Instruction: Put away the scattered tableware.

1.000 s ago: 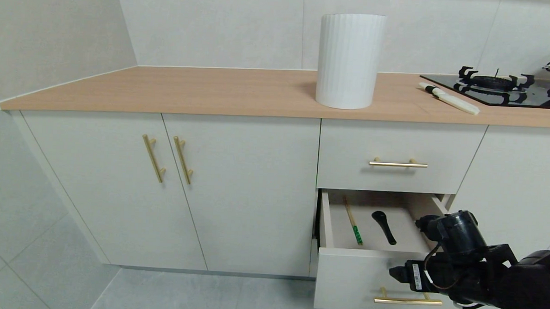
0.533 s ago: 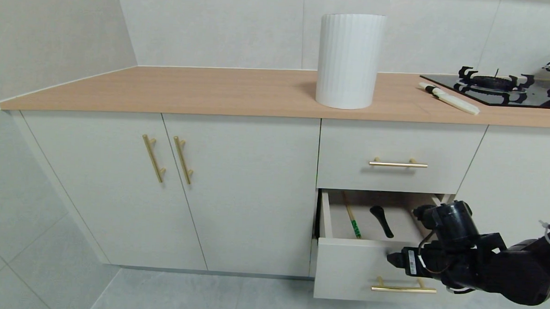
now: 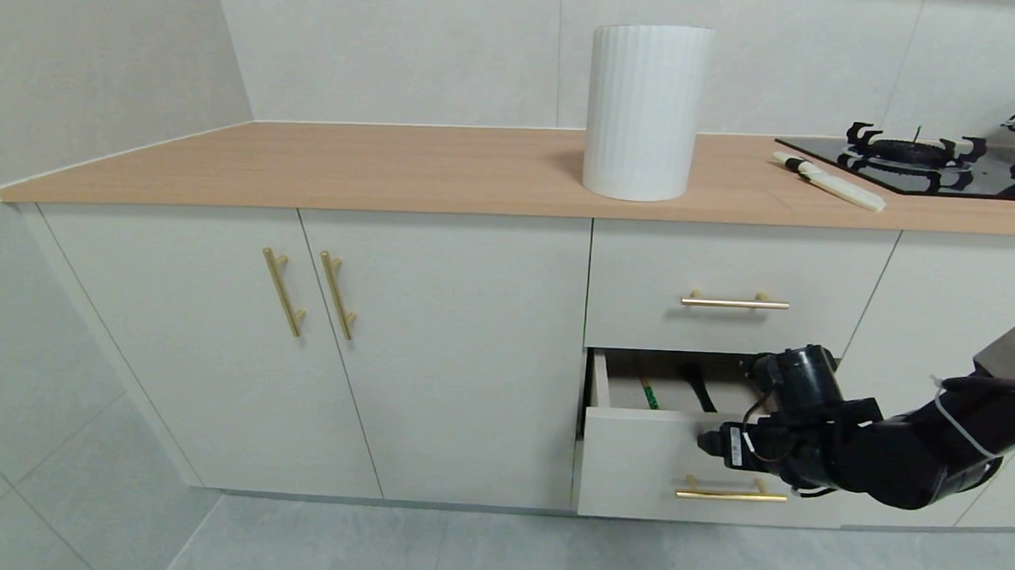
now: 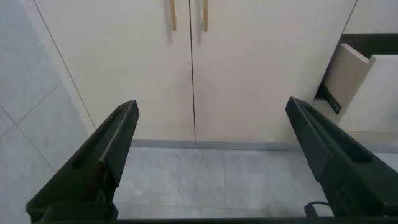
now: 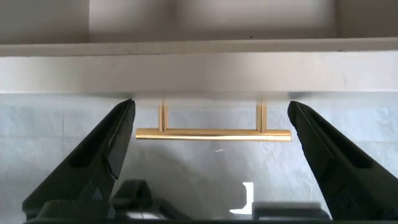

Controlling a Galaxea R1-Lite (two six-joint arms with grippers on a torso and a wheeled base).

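I see the tableware inside the lower drawer [image 3: 637, 466]: a pair of chopsticks [image 3: 647, 393] with a green band and a black spoon [image 3: 701, 391] beside them. The drawer stands open about halfway, so the upper drawer [image 3: 735, 273] and the shadow hide only part of both pieces. My right gripper [image 5: 210, 107] sits at the drawer front above its gold handle [image 5: 213, 133], fingers spread wide, grasping nothing. My left gripper [image 4: 210, 106], likewise released, faces the cupboard doors [image 4: 186, 56]. On the countertop [image 3: 350, 167] stand a white ribbed canister [image 3: 645, 111], a sheathed knife [image 3: 827, 182] and a gas hob [image 3: 916, 157].
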